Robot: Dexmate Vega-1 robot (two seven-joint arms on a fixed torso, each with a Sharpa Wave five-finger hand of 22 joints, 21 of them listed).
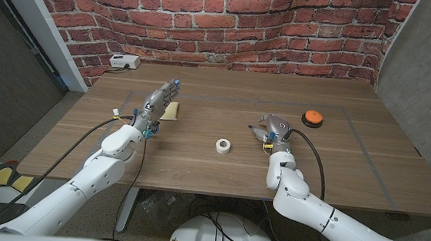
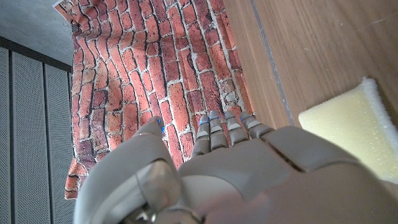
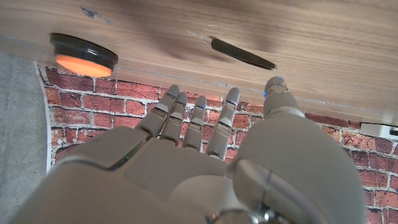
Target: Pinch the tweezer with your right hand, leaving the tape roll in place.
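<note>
The right hand (image 3: 186,168) hovers with fingers spread and empty near the black tweezer (image 3: 239,54) (tape roll (image 1: 223,145) left of it), the left hand (image 1: 157,102) likewise open

Bench (image 1: 196,173), free room: broad bare wood across the lower frame and far right. Obstacles: tape roll (image 1: 223,145) at centre, apart from right hand (image 1: 275,130); orange button (image 1: 312,117) just right of that hand; tweezer (image 3: 239,53) beyond its fingers (image 3: 199,121); yellow sponge (image 1: 171,112) beside left hand (image 1: 159,101), centre left.
</note>
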